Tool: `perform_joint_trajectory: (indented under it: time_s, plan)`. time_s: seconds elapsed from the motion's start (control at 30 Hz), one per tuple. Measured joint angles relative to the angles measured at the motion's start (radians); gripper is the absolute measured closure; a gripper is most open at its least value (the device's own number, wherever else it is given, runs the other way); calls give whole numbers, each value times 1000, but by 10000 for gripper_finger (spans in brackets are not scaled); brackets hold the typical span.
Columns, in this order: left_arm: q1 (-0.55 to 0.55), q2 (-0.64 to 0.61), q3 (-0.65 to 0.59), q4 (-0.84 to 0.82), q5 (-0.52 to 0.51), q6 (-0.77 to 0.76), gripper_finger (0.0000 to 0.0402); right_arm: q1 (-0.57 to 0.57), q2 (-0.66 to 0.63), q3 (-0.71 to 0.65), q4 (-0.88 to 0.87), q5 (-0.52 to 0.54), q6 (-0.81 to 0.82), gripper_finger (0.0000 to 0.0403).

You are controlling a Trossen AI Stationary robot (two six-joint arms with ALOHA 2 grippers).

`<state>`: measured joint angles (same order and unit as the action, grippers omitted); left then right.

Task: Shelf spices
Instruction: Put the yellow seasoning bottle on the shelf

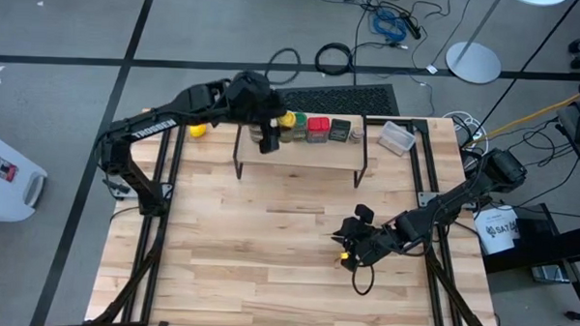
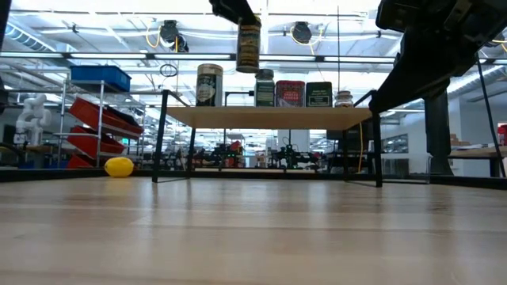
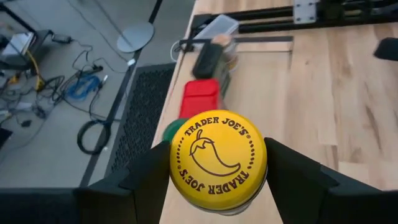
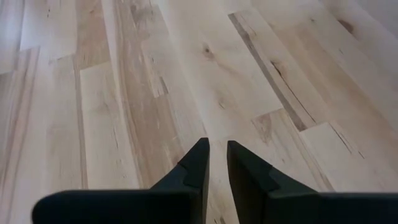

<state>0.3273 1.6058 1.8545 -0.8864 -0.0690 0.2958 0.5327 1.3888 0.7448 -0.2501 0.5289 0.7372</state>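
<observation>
Lowering squarely matters here: the yellow-lidded jar (image 3: 218, 160), clenched in the left claw (image 3: 214, 180), hangs above the plank-topped, black-legged shelf (image 1: 300, 154), just beside the green-lidded jar (image 2: 264, 88), so descend straight without nudging it. Right claw (image 4: 214, 163), pinched empty, idles over the wooden desk (image 1: 268, 249).

Legible text. The yellow lid (image 3: 218, 160) of the jar between the left gripper's (image 3: 217, 180) fingers carries "TRADER JOE'S" twice around its rim, once along the upper arc and once along the lower, encircling a line drawing of a chili pepper. The left arm (image 1: 151, 125) bears white lettering reading "TROSSEN". Labels on the spice containers (image 2: 290, 93) standing on the shelf (image 2: 269, 117) are too small to read.
</observation>
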Motion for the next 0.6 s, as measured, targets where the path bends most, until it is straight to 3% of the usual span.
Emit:
perform_joint_trajectory:
  time_s: [0.23, 0.6]
  plan:
    - [97, 0, 0, -62, 73, -1, 162, 7, 0, 0, 10, -1, -6, 359]
    - [168, 10, -54, -12, 177, 6, 162, 9, 0, 0, 31, 0, -23, 360]
